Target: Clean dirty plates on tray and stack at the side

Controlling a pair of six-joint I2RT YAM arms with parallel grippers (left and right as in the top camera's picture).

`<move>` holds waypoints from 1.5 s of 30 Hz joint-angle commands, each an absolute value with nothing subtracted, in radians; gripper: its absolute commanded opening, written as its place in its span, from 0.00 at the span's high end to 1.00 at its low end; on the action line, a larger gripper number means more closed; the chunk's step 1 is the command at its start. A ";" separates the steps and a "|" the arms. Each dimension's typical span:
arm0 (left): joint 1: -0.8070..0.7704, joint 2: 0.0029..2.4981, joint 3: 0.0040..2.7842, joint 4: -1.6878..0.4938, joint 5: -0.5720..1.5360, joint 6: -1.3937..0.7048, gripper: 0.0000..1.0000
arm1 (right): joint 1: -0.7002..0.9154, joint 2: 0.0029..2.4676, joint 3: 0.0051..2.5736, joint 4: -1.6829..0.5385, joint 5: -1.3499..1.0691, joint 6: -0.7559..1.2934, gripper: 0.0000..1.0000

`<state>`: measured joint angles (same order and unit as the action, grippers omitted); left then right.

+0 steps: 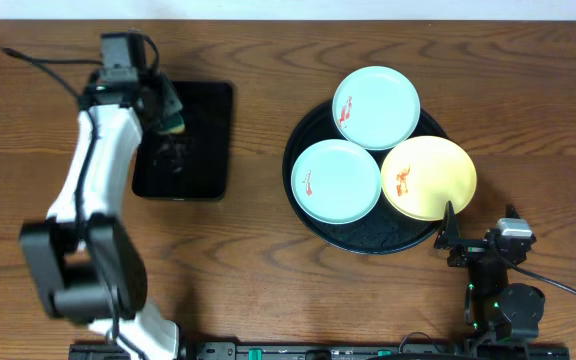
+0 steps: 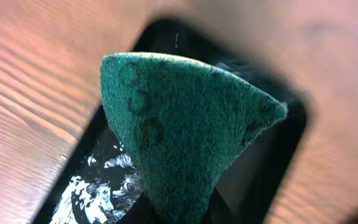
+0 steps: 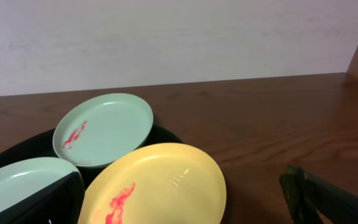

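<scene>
My left gripper [image 1: 160,108] is pinching a green sponge [image 2: 185,137] and holds it over the small black tray [image 1: 203,150] on the left side of the table [image 1: 258,290]. There are wet spots on that small tray, so I think the sponge is damp and soft. My right gripper [image 1: 456,240] is spread wide and holds nothing. It sits just beside the near right rim of the big round tray [image 1: 368,242]. All three plates lie on the round tray, close together. One blue plate [image 1: 376,107] is at the far side, one blue plate [image 1: 336,180] is at the near left, and the yellow plate [image 1: 428,177] is at the right. Each one has a red smear on it. The plates look thin, hard and light, so I think they lift easily. They also look smooth, so they may slip, more so when wet. The middle is flat and gives me nothing to hold. The rim is the best place to pinch. The yellow plate hangs a little over the tray's right rim, close to my right gripper, so its edge looks easiest to grab.
</scene>
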<state>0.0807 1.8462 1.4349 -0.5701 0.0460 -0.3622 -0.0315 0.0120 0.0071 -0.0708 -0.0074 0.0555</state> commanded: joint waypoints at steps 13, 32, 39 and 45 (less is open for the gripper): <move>0.082 1.558 1.442 -0.449 0.154 -0.364 0.92 | -0.025 0.007 0.006 -0.075 -0.005 0.044 0.01; 0.082 1.503 1.437 -0.405 0.154 -0.364 0.92 | -0.025 0.007 0.006 -0.075 -0.005 0.044 0.01; 0.082 1.503 1.437 -0.393 0.153 -0.364 0.92 | -0.025 0.007 0.006 -0.075 -0.005 0.044 0.01; 0.082 1.503 1.437 -0.390 0.154 -0.364 0.93 | -0.025 0.007 0.006 -0.075 -0.005 0.044 0.01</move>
